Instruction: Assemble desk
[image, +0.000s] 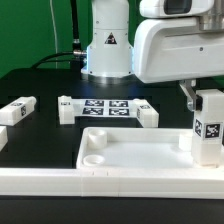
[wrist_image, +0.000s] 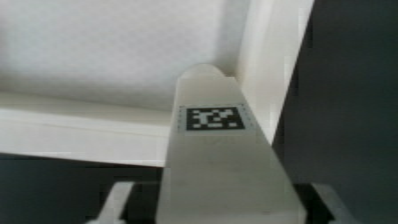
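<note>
The desk's white slab lies flat near the front, rim up, with round sockets at its corners. One white square leg with a black-and-white tag stands upright at the slab's corner on the exterior view's right. My gripper comes down over the leg's top and is shut on it. In the wrist view the leg runs out from between my fingers toward the slab. The leg's lower end and the socket under it are hidden.
One loose leg lies at the exterior view's left. Two more white tagged parts flank the marker board behind the slab. The arm's base stands at the back. A long white rail borders the front.
</note>
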